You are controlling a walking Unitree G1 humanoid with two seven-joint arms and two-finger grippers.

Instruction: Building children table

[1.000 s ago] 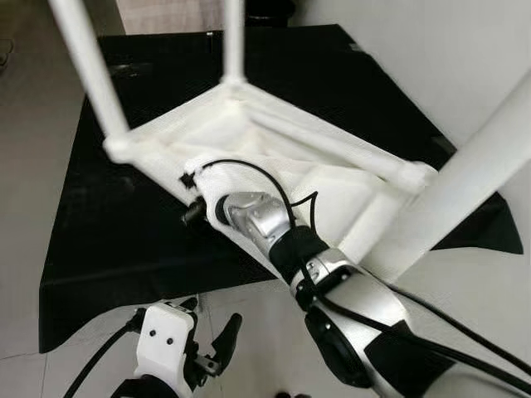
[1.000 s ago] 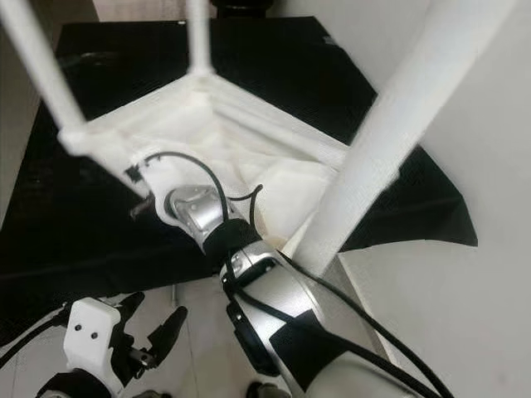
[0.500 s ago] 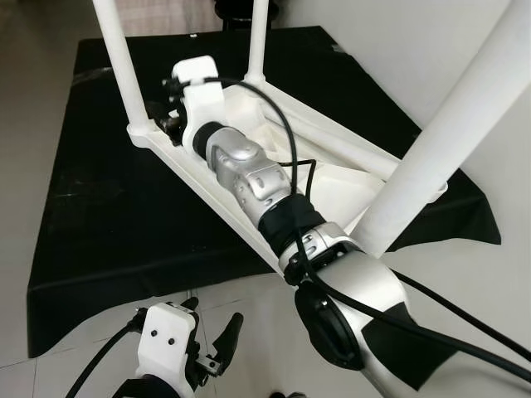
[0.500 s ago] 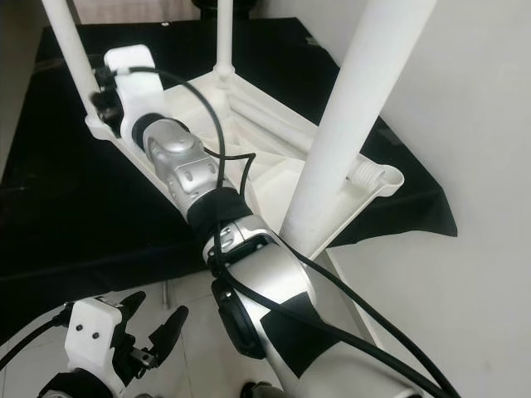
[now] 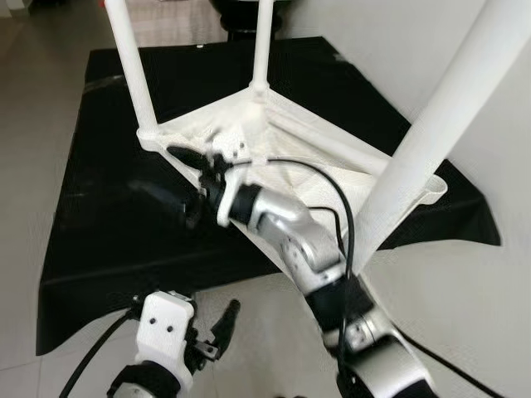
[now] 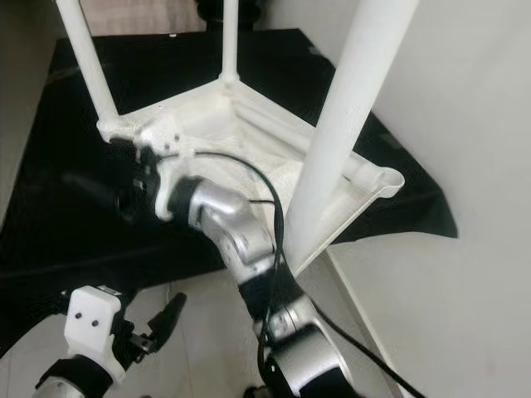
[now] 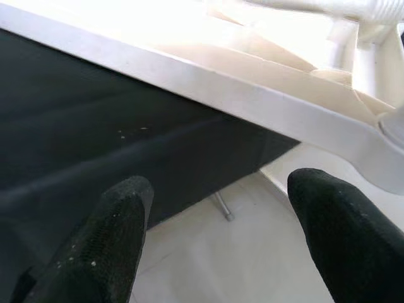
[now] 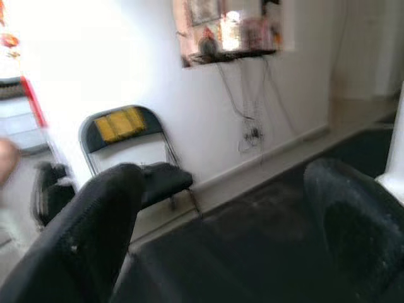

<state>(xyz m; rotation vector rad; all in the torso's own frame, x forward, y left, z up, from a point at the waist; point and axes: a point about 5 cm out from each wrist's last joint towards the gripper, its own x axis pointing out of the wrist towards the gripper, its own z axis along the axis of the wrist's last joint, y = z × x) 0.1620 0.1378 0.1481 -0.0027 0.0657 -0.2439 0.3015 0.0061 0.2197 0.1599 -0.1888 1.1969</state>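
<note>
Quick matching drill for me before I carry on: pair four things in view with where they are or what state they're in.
Things:
1. upside-down white plastic children's table
2. black cloth-covered platform
3. left hand
4. right hand

Places or states:
A. open, low over the pale floor by the platform's near edge
B. lying top-down with its legs pointing up
C. open, out over the black cloth beside the table's near-left corner
D. under the table

Pairs: 1-B, 2-D, 3-A, 4-C
</note>
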